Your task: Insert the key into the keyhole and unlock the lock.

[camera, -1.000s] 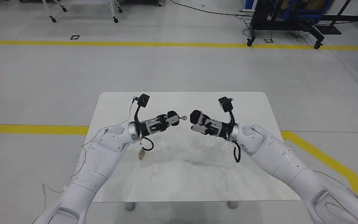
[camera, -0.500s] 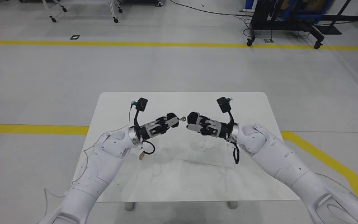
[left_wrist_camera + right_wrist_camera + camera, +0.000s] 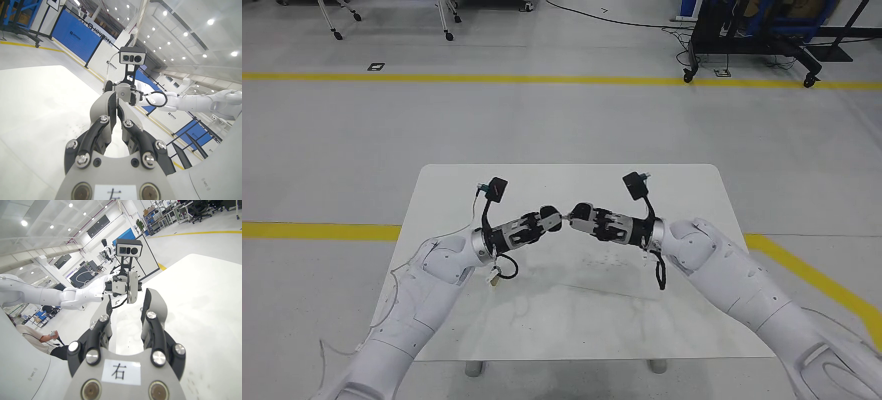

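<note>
While my left hand (image 3: 115, 106) pinches shut on the key (image 3: 563, 215), a small grey sliver poking toward my right hand (image 3: 579, 213), that hand's fingers (image 3: 153, 308) stand apart; both hands meet almost tip to tip above the middle of the white bench (image 3: 642, 310).

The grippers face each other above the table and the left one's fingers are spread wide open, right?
Not quite: the left gripper has its fingers closed together, not spread wide, as the left wrist view shows. It does face the right gripper above the table.
</note>
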Available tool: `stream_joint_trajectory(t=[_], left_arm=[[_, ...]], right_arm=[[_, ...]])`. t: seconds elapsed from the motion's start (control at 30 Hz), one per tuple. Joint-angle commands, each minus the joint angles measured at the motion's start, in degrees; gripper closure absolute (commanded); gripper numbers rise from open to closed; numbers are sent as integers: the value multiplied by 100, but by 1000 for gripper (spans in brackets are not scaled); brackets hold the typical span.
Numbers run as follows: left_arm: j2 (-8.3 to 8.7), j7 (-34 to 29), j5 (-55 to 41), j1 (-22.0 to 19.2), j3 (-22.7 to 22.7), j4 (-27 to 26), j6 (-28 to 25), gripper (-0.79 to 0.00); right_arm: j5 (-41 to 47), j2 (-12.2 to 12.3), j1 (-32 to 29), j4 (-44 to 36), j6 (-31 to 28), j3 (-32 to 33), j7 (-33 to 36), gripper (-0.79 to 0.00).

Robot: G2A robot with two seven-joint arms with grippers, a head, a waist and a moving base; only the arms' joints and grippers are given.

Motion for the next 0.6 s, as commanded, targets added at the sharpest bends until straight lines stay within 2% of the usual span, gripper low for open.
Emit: stream_joint_trajectory(t=[0.0, 0.03, 0.07, 0.1, 0.53, 0.57], left_arm=[[5, -34, -20, -5, 15, -3, -14, 0], [7, -41, -31, -5, 18, -1, -23, 0], [10, -46, -35, -7, 19, 3, -27, 0], [13, -35, -43, -6, 13, 9, -24, 0], [66, -121, 160, -18, -2, -172, 137, 0], [68, -125, 152, -17, 1, -194, 127, -280]], right_arm=[[21, -26, 12, 38, 7, 4, 45, -292], [34, -39, 15, 64, 9, 6, 62, -243], [44, -52, 20, 84, 6, 10, 79, -139], [52, -65, 23, 108, 5, 11, 101, 0], [112, -187, 29, 296, -230, 92, 341, 0], [123, -194, 20, 304, -264, 100, 352, 0]])
